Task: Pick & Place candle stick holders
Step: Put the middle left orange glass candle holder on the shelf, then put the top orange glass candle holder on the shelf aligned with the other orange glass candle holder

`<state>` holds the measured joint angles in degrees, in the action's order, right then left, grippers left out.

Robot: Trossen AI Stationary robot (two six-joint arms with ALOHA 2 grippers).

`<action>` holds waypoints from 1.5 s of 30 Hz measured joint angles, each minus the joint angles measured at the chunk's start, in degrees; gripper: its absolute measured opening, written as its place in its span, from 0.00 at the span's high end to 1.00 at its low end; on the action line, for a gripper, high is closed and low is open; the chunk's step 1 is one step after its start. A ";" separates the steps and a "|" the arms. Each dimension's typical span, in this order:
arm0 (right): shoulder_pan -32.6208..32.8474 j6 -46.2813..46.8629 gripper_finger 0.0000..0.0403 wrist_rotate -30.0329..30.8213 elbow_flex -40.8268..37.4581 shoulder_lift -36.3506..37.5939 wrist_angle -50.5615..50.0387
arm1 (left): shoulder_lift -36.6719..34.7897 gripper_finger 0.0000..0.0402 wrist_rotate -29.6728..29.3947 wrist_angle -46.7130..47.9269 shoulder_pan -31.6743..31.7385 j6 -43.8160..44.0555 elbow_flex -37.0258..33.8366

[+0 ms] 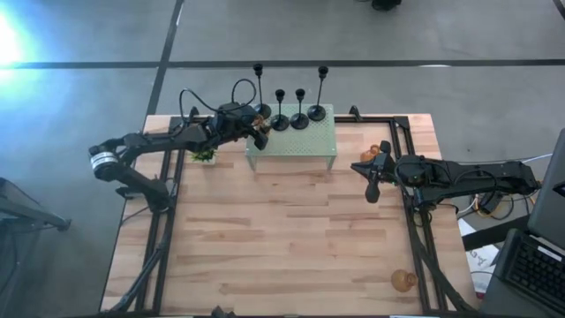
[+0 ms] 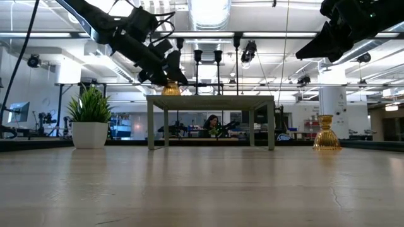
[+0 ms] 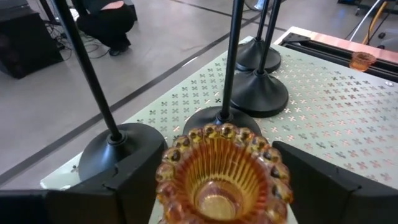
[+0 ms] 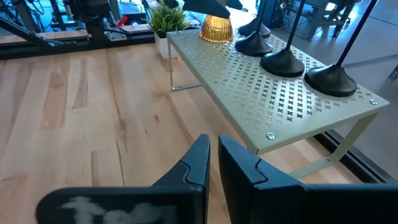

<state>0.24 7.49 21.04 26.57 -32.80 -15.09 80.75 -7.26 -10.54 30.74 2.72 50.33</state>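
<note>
Left wrist view: the left gripper (image 3: 219, 186) is opening around a squat amber glass holder (image 3: 219, 177), its two dark fingers (image 3: 134, 180) flanking the ribbed bowl just below the beaded rim, over the near corner of the pale green perforated stand (image 3: 323, 99); the low view places this holder at the stand's top surface, though whether its base touches cannot be told; four black holders (image 1: 300, 119) stand in a row along the stand's far edge, the nearest round base (image 3: 118, 152) just beside this glass. Handling, as judged: the amber glass is stiff, smooth and brittle, probably heavy for its size, so a grip across the waisted body under the rim seems safest; the black holders look top-heavy on thin stems and are best taken low on the stem. The right gripper (image 4: 214, 165) hangs with fingers nearly together, holding nothing, well apart from the stand; a second amber holder (image 1: 375, 154) sits close by it, a third (image 1: 403, 281) near the table's front right edge. Hidden: the foot of the holder between the left fingers, the black stems' tops in the wrist views, and the small potted plant (image 1: 204, 155) partly under the left arm.
</note>
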 joint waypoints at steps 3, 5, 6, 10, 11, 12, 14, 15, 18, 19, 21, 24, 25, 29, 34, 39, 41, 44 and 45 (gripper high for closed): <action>0.01 0.00 0.93 0.00 0.00 0.00 -0.09 | -1.70 0.21 0.12 1.56 0.00 -0.52 0.00; 0.01 0.00 0.93 0.00 0.00 0.00 -0.12 | -3.43 0.19 0.22 2.47 0.00 -0.57 0.00; 0.01 0.04 0.93 -0.01 0.00 0.00 -0.22 | -4.55 0.19 0.34 3.47 0.00 -0.59 0.00; 0.01 1.32 0.93 -0.03 0.00 0.02 -1.27 | -10.22 0.19 1.99 7.26 -0.15 -0.53 0.00; 0.01 1.36 0.93 -0.02 0.00 0.02 -1.31 | -11.86 0.19 2.81 8.45 -0.21 -0.43 0.00; 0.01 1.37 0.93 -0.02 0.00 0.02 -1.35 | -13.53 0.19 3.81 9.65 -0.30 -0.27 0.00; 0.01 1.48 0.93 -0.02 0.00 0.02 -1.40 | -17.07 0.19 5.20 12.54 -0.82 0.03 0.00; 0.01 1.53 0.93 0.00 0.00 0.02 -1.40 | -18.86 0.19 5.36 13.90 -1.27 0.19 -0.06; 0.02 2.88 0.93 0.34 0.00 0.02 -1.65 | -24.25 0.19 5.43 16.01 -3.57 0.24 -1.97; 0.07 3.82 0.93 1.65 0.00 0.02 -2.24 | -25.91 0.19 5.45 15.94 -4.67 0.26 -3.09; 0.60 7.25 0.93 7.49 0.00 0.00 -4.98 | -29.33 0.19 5.47 14.46 -7.18 0.42 -6.24; 2.14 14.67 0.96 16.78 0.00 -0.07 -11.24 | -34.42 0.19 5.35 9.26 -11.28 1.60 -12.64; 2.80 17.39 0.97 18.79 0.00 -0.05 -12.87 | -35.98 0.19 5.23 6.71 -12.50 2.11 -14.98; 5.94 27.53 0.98 22.74 0.00 -0.07 -16.62 | -42.04 0.19 5.15 -5.46 -17.01 4.27 -25.25; 10.60 40.70 0.98 25.11 0.00 -2.91 -23.13 | -47.17 0.19 5.02 -17.88 -19.36 6.67 -34.52; 14.49 56.87 0.98 25.18 0.00 -10.60 -31.89 | -49.47 0.19 5.06 -22.26 -19.45 8.93 -38.39; 16.08 62.74 0.98 24.86 0.00 -14.55 -34.13 | -49.96 0.19 5.08 -22.30 -19.45 9.30 -38.49; 18.42 69.56 0.98 24.40 -0.13 -20.84 -35.89 | -49.94 0.19 5.08 -22.27 -19.45 9.31 -38.49; 19.32 71.16 0.98 25.31 -0.28 -22.85 -35.87 | -49.94 0.19 5.08 -22.19 -19.45 9.31 -38.49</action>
<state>19.56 78.65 46.35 26.28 -55.65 -50.96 30.81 -2.17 -32.73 11.29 12.03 11.84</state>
